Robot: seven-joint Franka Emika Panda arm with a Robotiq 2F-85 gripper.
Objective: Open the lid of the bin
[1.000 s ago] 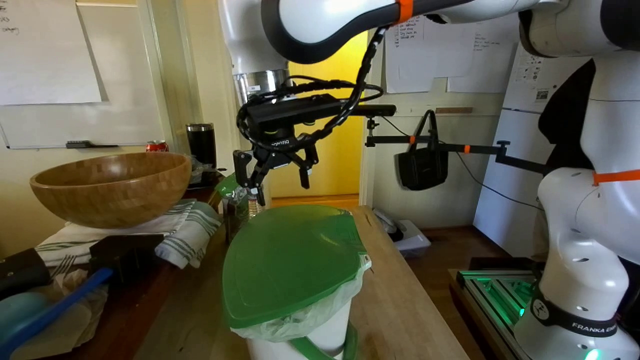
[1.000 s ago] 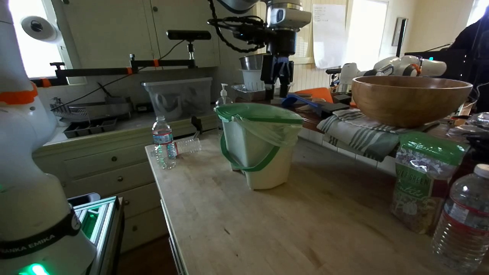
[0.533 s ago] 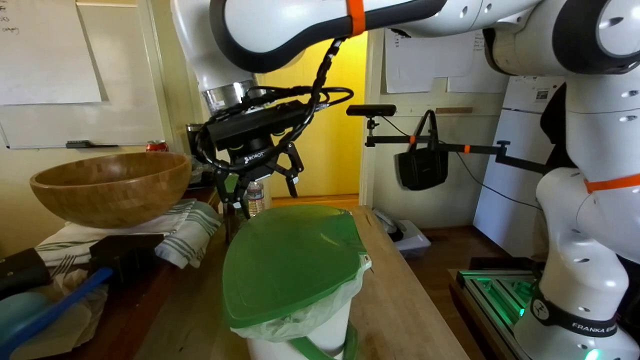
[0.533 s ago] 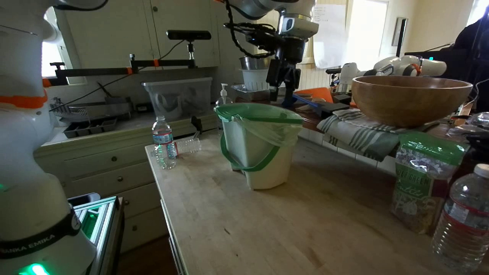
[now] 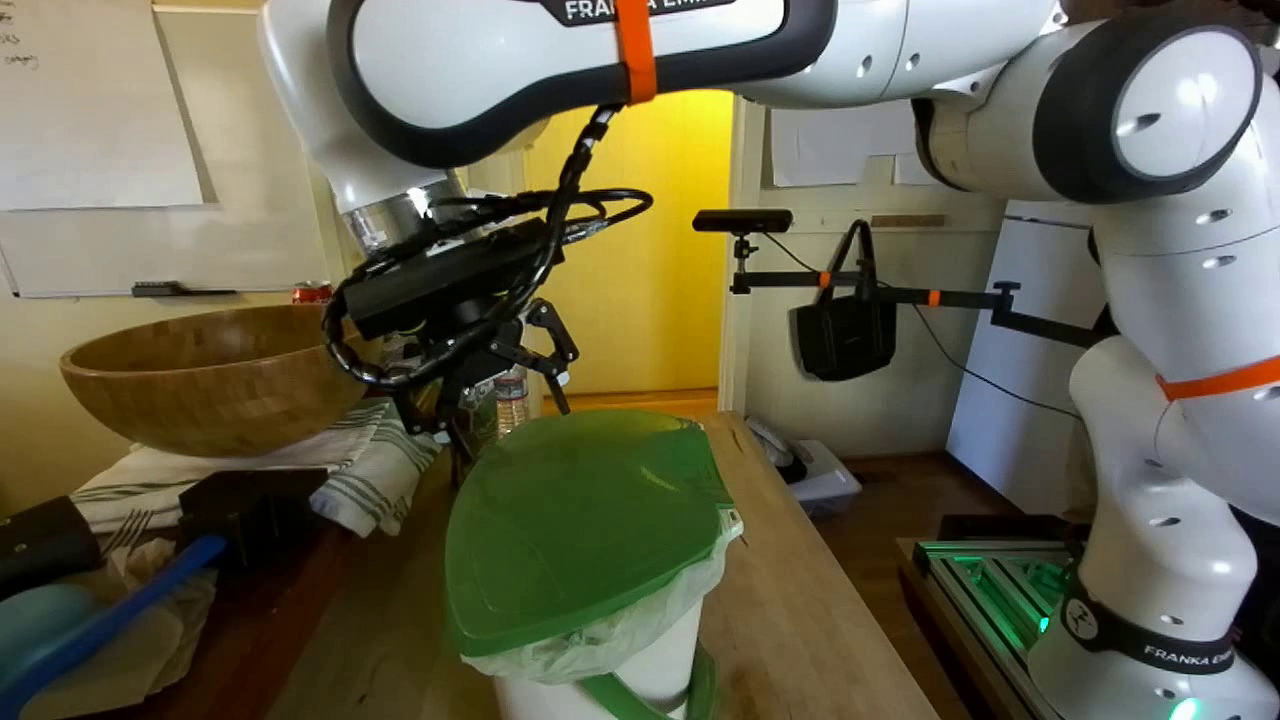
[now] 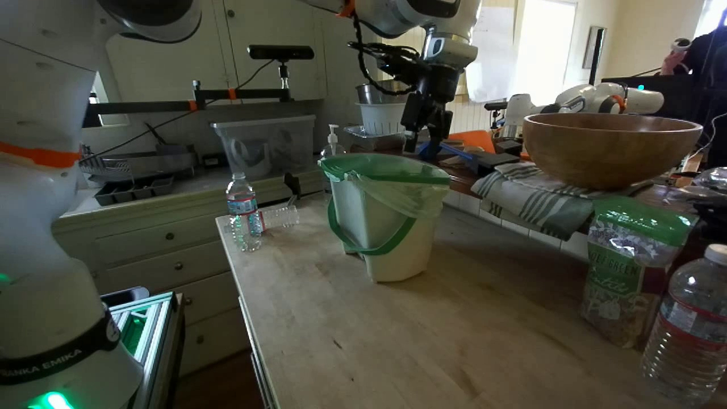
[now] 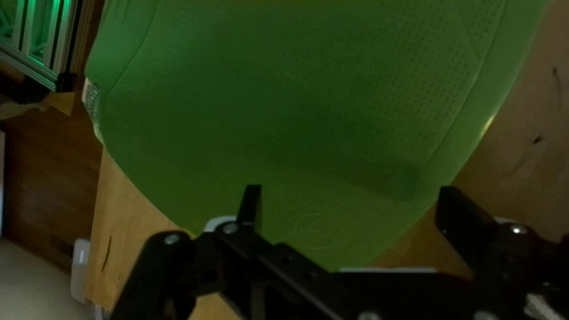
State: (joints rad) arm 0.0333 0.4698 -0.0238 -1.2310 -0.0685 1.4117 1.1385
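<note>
The flat green lid (image 5: 590, 520) lies over the top of the white bin (image 5: 655, 655); the pale bag liner sticks out under its rim. The lid (image 6: 392, 165) and the bin (image 6: 406, 258) also show in an exterior view, upright on the wooden table; the bin's green handle hangs down. My gripper (image 5: 512, 435) is open, tilted and empty, near the lid's far end and a little above it; it also shows in an exterior view (image 6: 423, 149). In the wrist view the lid (image 7: 289, 98) fills the middle; one finger of the gripper (image 7: 350, 193) is over it, the other past its edge. No printed label shows clearly on the bin.
A wooden bowl (image 5: 220, 390) sits on a striped towel (image 5: 370, 465) beside the bin. A black box (image 5: 250, 505) and a blue utensil (image 5: 120, 620) are near. A snack bag (image 6: 630, 272) and water bottles (image 6: 244, 218) stand on the table (image 6: 409, 341).
My gripper has moved down and tilted, going left and right respectively in the exterior views, towards the bowl side. It stays open. The lid and the bin have not moved.
</note>
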